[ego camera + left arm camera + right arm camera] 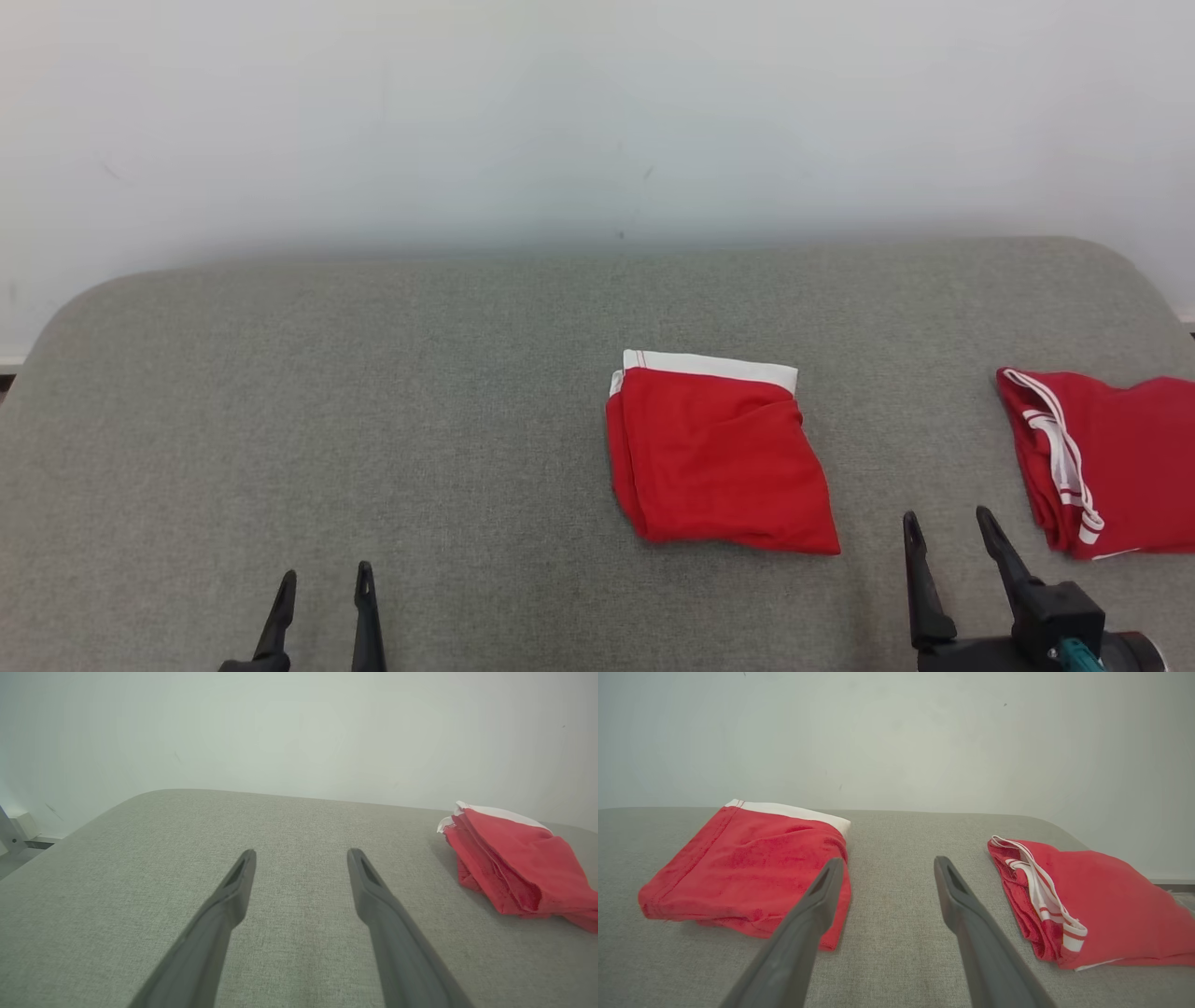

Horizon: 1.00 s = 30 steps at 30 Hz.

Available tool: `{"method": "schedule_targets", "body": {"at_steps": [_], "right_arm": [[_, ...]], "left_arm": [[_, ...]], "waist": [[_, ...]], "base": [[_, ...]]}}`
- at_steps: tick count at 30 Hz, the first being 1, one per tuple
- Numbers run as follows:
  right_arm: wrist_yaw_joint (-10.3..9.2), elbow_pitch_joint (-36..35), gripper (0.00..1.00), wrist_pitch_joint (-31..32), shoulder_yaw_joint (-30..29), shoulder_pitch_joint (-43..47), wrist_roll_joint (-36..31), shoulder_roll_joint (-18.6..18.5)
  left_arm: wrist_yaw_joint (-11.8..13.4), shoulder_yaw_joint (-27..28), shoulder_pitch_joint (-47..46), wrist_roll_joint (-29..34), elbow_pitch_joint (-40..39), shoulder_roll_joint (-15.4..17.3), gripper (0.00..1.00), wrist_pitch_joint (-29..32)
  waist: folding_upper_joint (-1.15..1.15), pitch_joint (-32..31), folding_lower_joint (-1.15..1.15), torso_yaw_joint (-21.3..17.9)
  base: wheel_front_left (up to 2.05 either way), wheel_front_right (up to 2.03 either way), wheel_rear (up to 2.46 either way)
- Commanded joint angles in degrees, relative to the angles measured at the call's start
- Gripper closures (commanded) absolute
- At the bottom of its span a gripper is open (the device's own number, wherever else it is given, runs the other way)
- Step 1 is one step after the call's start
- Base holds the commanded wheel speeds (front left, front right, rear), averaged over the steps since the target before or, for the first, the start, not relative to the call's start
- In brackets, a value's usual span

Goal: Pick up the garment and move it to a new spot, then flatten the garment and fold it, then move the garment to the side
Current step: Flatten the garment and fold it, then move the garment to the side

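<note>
Fabric of a grey, woven kind covers the padded table (pixel 373 392) that we see stretching across the head view, with a plain white wall (pixel 597 112) behind it. On it, a little right of the middle, lies the folded red garment (pixel 719 462): a flat, roughly square packet with a white band along its far edge and layered folds showing down its left side. Well apart from it, at the right edge of that view, rests a second red garment (pixel 1120 457), also folded, with white stripes running down its left edge.

The left gripper (pixel 327 571) is at the lower left, over bare table, its two dark fingers spread apart with nothing between them. We see the same in the left wrist view, where the fingers part over grey cloth and the folded red garment (pixel 514 872) lies off to the right, untouched. The right gripper (pixel 948 513) is at the lower right, likewise released and empty. Its fingertips point at the strip of table between the two garments, close to the near right corner of the folded one but not touching it. In the right wrist view we see the folded red garment (pixel 747 863) to the left of the fingers and the second red garment (pixel 1101 900) to the right, both flat on the table.
</note>
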Motion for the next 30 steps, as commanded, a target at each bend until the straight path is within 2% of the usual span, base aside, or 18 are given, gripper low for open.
{"method": "schedule_targets", "body": {"at_steps": [1, 9, 30], "right_arm": [[-0.17, 0.3, 0.0, -0.4, 0.0, 0.9, -0.2, 0.2], [-0.17, 2.6, 0.0, -0.9, 0.7, 1.4, -0.6, 0.3], [-0.17, 3.4, 0.0, -1.5, 1.3, -0.1, 0.0, 0.5]], "left_arm": [[-0.3, 0.4, 0.6, -0.1, 0.5, 0.1, 0.0, -0.2], [-0.8, 2.8, 0.9, 0.5, 3.2, 0.1, 0.0, -0.2], [-1.5, 5.1, 1.2, 1.7, 2.1, -0.1, 0.0, -0.2]], "waist": [[0.0, -0.6, 0.01, -0.6], [0.0, -1.9, 0.01, -1.5], [0.0, -1.0, 0.01, -1.8]], "base": [[0.0, 0.0, 0.0], [0.0, 0.0, 0.0], [0.0, 0.0, 0.0]]}}
